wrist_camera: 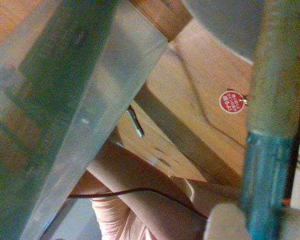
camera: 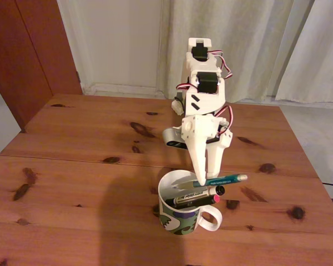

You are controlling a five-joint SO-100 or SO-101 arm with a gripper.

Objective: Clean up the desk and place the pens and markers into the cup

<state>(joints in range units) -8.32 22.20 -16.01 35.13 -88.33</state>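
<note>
While the arm hangs nose-down over the desk (camera: 72, 166) in the fixed view, its gripper (camera: 206, 176) sits at the cup's (camera: 180, 217) rim, jaws pinching the slim teal-green pen (camera: 225, 179), which lies across the mouth. Beneath it in the cup rest the white marker (camera: 193, 195) and black pen (camera: 202, 200). The wrist view shows the teal barrel (wrist_camera: 262, 175) close up, blurred.

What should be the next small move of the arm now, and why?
Probably open the fingers and let go. In the fixed view the gripper is over the cup and seems shut on the teal pen, which lies across the rim with its back end sticking out to the right. The white marker and the black pen already rest in the cup.
</note>
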